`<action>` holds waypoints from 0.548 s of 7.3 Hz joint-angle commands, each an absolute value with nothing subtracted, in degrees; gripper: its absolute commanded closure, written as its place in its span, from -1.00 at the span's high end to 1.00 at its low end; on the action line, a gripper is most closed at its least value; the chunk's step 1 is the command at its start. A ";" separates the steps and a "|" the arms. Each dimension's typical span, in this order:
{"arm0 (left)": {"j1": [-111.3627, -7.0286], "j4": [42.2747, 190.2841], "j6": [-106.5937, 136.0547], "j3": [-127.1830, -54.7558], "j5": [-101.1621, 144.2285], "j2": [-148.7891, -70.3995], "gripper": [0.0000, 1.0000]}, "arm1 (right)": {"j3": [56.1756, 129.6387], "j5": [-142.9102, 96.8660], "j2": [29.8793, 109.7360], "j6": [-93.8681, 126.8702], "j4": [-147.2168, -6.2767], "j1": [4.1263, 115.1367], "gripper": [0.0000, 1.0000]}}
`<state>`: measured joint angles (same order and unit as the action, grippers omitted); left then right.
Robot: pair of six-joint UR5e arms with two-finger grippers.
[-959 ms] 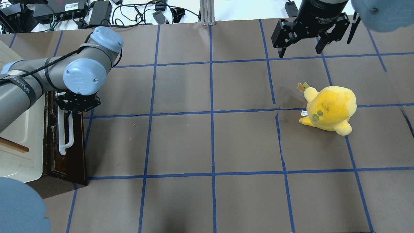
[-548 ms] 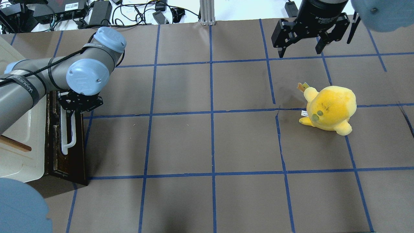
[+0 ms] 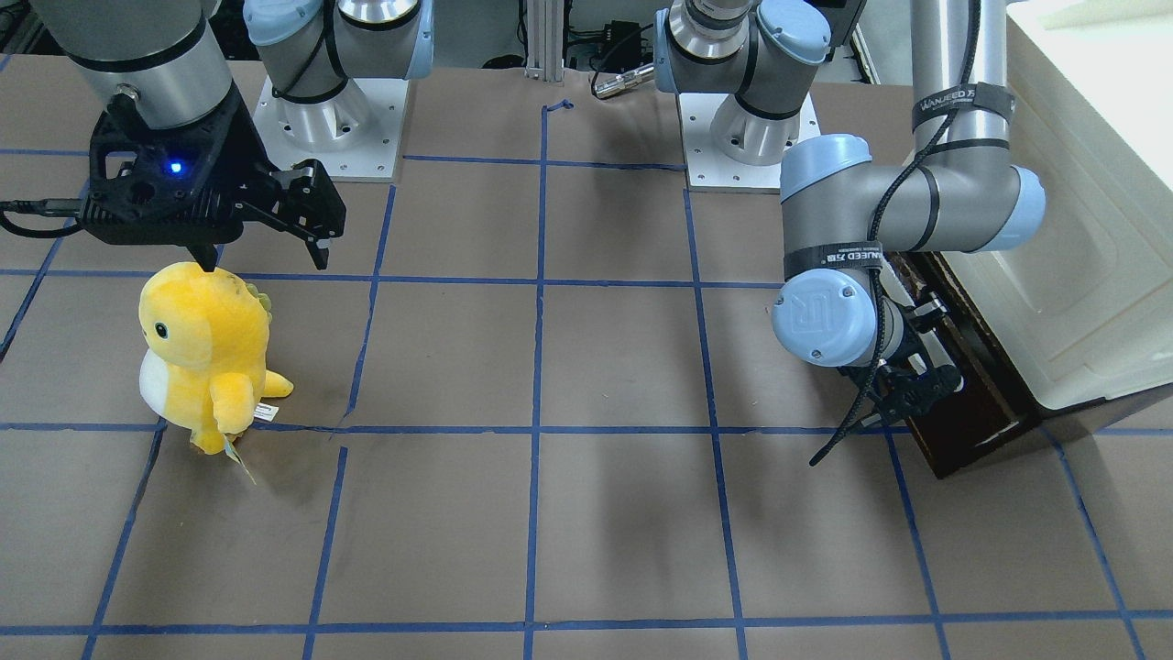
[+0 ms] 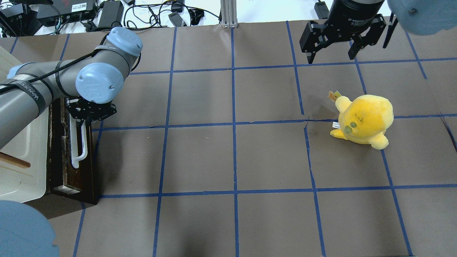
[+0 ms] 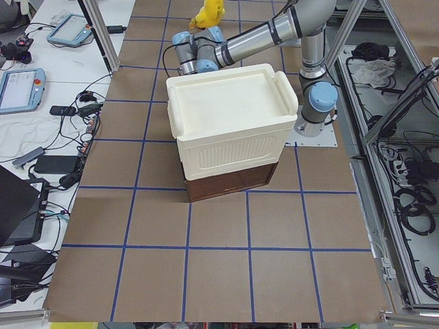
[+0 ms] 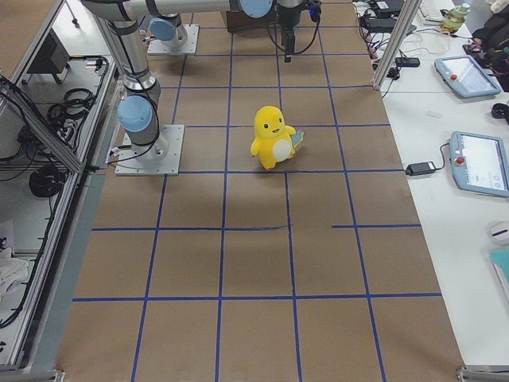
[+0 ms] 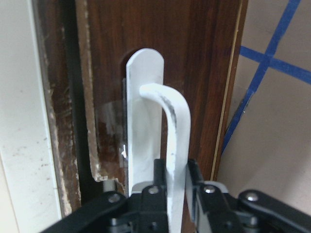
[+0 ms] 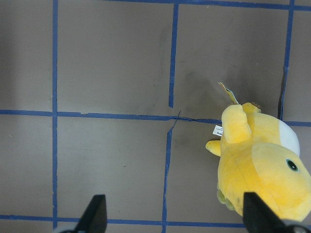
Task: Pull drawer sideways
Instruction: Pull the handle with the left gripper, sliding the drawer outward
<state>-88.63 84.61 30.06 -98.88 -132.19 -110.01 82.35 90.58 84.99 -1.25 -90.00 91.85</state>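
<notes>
The drawer (image 4: 73, 171) has a dark brown wooden front and sits under the cream-white box at the table's left edge. It also shows in the front view (image 3: 971, 408) and in the left wrist view (image 7: 204, 73). Its long white bar handle (image 4: 79, 150) runs along the front. My left gripper (image 4: 85, 117) is shut on the far end of this handle. The left wrist view shows the fingers (image 7: 194, 177) clamped on the white bar (image 7: 170, 126). A thin pale strip of inner tray (image 4: 65, 188) shows behind the front. My right gripper (image 4: 332, 53) is open and empty, high over the far right.
The large cream-white plastic box (image 4: 21, 160) stands on top of the drawer unit (image 5: 230, 184). A yellow plush toy (image 4: 362, 119) stands on the right half of the table, below my right gripper (image 8: 176, 218). Cables and power bricks (image 4: 107, 12) lie beyond the far edge.
My left gripper has moved right, holding the handle. The drawer front has slid a little to the right, out from under the cream box. The right arm has not moved.
</notes>
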 commanded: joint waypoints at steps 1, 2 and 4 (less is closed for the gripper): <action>-89.30 84.64 31.28 -98.79 -132.19 -110.39 -1.00 | 82.35 90.53 84.99 -1.23 -90.00 91.85 1.00; -89.73 84.73 31.29 -98.09 -132.10 -110.48 -1.00 | 82.35 90.61 84.99 -1.23 -90.00 91.85 1.00; -90.44 86.91 33.30 -96.68 -131.92 -110.83 -1.00 | 82.35 90.62 84.99 -1.23 -90.00 91.85 1.00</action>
